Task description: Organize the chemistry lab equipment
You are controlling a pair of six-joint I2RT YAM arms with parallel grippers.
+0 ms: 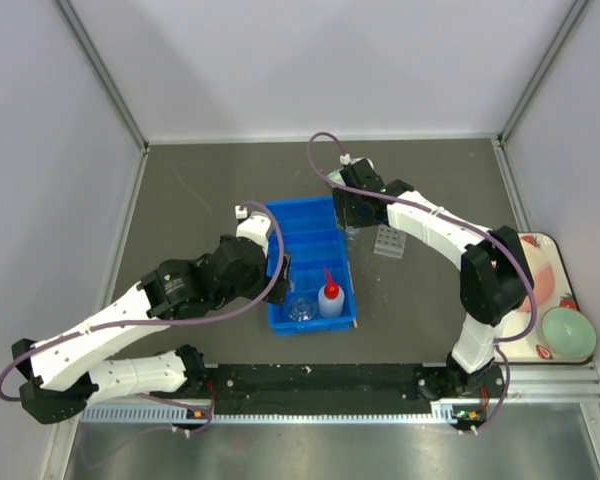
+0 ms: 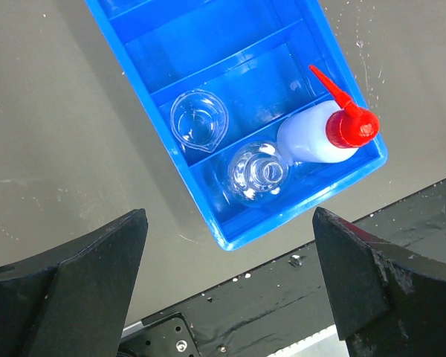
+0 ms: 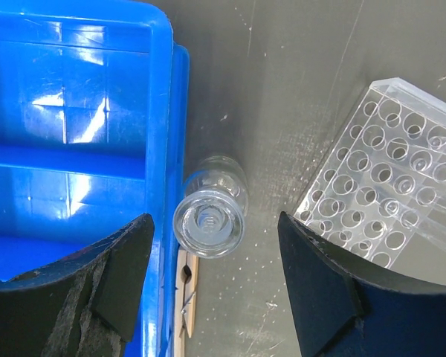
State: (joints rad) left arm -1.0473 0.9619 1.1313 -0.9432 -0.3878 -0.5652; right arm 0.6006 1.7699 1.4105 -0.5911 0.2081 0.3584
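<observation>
The chemistry lab equipment sits partly in the blue bin (image 1: 310, 225) and partly on the dark table (image 1: 200, 190) beside it. In the right wrist view the right gripper (image 3: 213, 223) has its jaws spread, and a small clear flask (image 3: 209, 213) is in the gap, mouth up toward the camera, with clear space on both sides, so nothing is gripped. That flask stands on the table just outside the bin's outer wall; whether it touches the wall I cannot tell. Just below it, at the bottom of the frame, a wooden clamp (image 3: 186, 301) lies along the same wall. To the right of the flask, apart from it, the clear tube rack (image 3: 379, 178) fills the upper right of the frame. In the left wrist view the left gripper (image 2: 229, 223) hangs with its jaws as wide as they go, holding nothing, above the bin's end at the lower middle of the frame. In that end compartment a round flask (image 2: 258, 172) stands mouth up, with the white squeeze bottle (image 2: 312, 137) just beside it to the right, its red nozzle pointing to the upper left. A beaker (image 2: 197, 123) stands in the next compartment up. From the top view, a strawberry-patterned tray (image 1: 542, 262) with a green bowl (image 1: 568, 333) sits at the right edge, well apart from the bin
</observation>
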